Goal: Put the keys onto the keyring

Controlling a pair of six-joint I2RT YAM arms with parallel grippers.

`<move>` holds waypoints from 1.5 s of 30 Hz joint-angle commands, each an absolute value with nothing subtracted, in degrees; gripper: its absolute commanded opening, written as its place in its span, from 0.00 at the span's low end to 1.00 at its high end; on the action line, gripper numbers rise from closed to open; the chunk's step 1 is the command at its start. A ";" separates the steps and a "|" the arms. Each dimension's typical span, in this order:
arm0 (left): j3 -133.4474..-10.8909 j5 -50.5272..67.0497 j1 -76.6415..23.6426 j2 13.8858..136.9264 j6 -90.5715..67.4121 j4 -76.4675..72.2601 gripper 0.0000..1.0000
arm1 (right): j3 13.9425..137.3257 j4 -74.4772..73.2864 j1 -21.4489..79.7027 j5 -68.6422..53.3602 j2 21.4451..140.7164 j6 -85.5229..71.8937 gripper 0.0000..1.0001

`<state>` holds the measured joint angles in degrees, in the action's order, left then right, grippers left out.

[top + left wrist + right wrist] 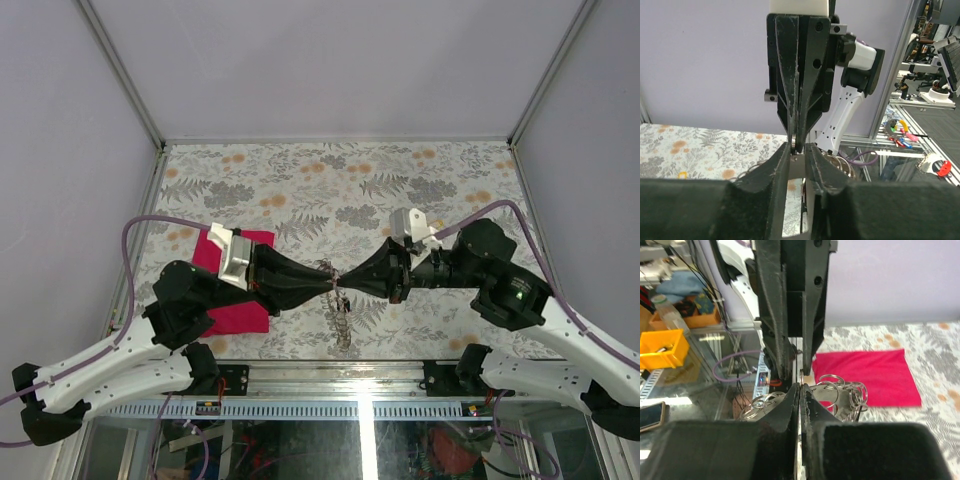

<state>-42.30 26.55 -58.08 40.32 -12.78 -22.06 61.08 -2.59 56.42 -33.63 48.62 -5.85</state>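
Left fingers [776,170]: parted a crack; left gripper [799,152] tips sit right at the other arm's tips, no grip on anything shows.
Right fingers [815,407]: clenched flat together; right gripper [799,390] may be pinching a thin ring wire, cannot tell.
Meeting point: tip to tip over the bench [300,190], middle, slightly toward its near edge.
Keyring [341,318]: silver chain of rings, runs from the tips toward the near edge; hanging or lying, cannot tell.
Keys: not made out in any view.
Cloth [235,285]: magenta, flat, near-left part of the bench, partly under the left arm.
Risk 1: with the left jaws slack, any hold likely rests on the right pinch alone; thin wire could slip and the chain drops.
Risk 2: tips very close, a small misalignment could knock them and twist a ring out of line.
Risk 3: loose loops bunched by the tips could snag a finger when the arms part.
Top view only: whole chain run, both arms, cloth position.
Left wrist only: right tips edge-on above the gap between the left fingers.
Right wrist only: right pads shut, rings bunched just behind them.
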 commanded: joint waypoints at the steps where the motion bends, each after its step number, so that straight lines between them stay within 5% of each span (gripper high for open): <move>1: -44.62 24.41 -58.07 39.12 -9.07 -17.18 0.22 | 71.92 -19.33 56.62 -30.06 50.56 1.15 0.00; 22: -43.54 24.53 -58.03 42.64 -6.11 -11.94 0.33 | 101.27 -69.53 56.72 -20.93 71.34 15.00 0.00; 45: -47.12 31.25 -58.10 51.05 -4.93 -12.68 0.32 | 103.15 -70.08 57.83 -26.60 74.21 16.07 0.00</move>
<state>-44.88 29.58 -58.08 50.78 -5.72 -10.61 101.23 -71.70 57.10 -24.10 74.15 15.51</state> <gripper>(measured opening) 0.324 0.009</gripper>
